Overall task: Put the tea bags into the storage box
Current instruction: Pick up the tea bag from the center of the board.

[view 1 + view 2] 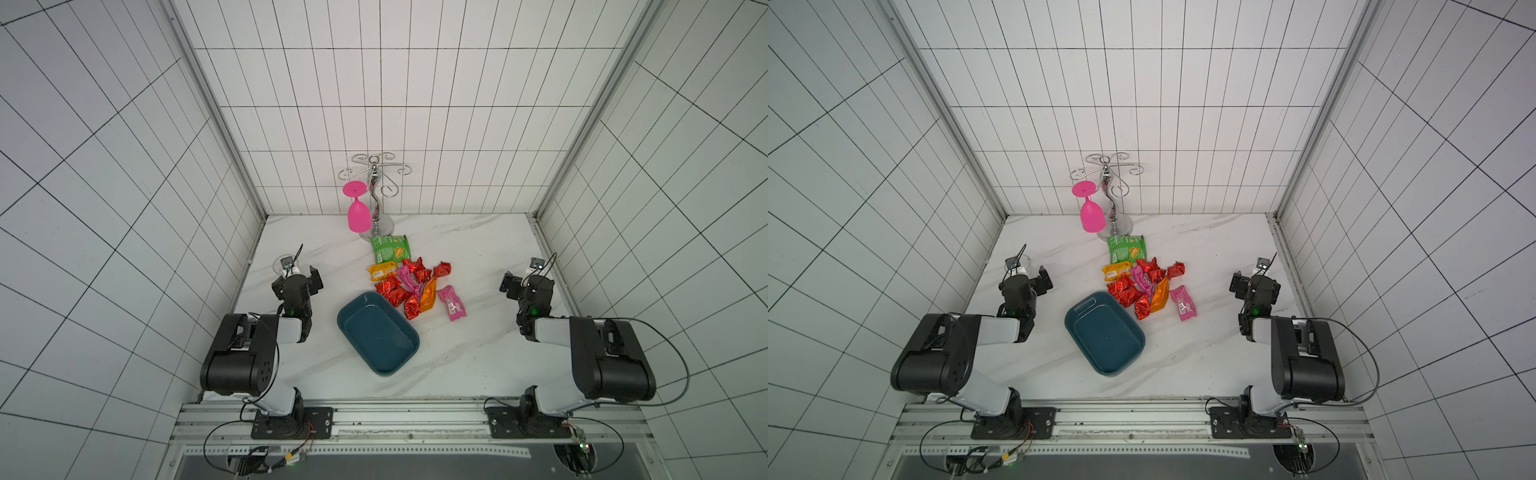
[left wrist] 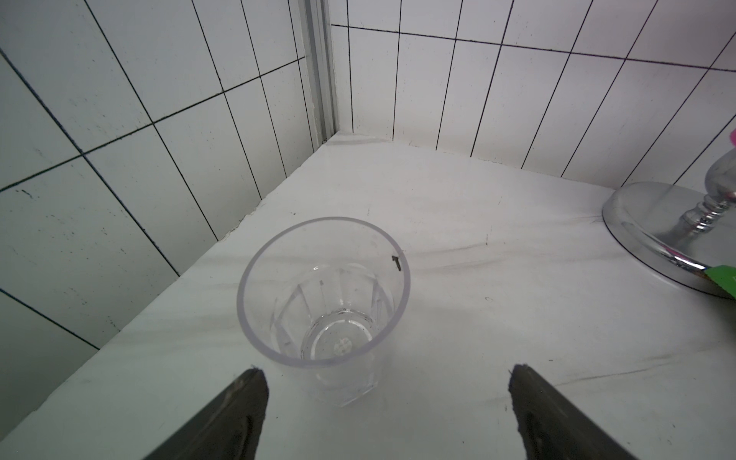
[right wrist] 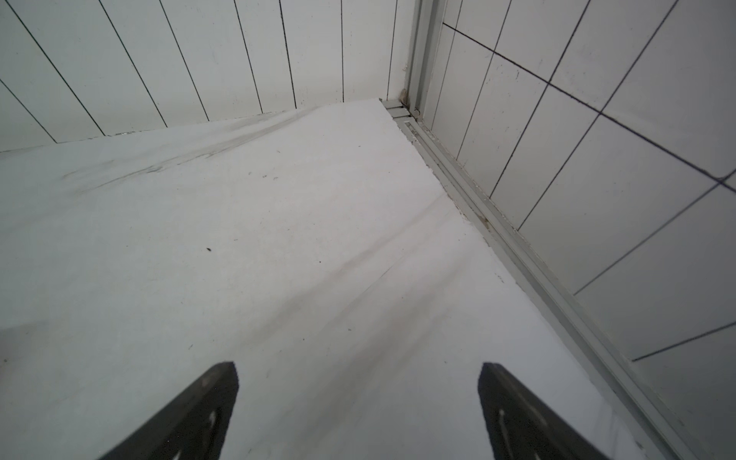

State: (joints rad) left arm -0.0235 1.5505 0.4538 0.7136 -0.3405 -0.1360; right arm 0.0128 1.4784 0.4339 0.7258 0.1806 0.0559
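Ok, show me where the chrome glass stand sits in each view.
Top view: chrome glass stand at the back middle of the table.
Top view: same spot.
Left wrist: only its round base and lower stem show, beyond the clear cup.
Right wrist: not in it.
Shared landmark: the green snack packet at the base's edge.

No text could be read anywhere. In both top views the green snack packet (image 1: 390,248), the yellow sachet (image 1: 382,271) and the pink sachet (image 1: 452,302) lying apart from the heap carried print, but it was too small and blurred to make out.
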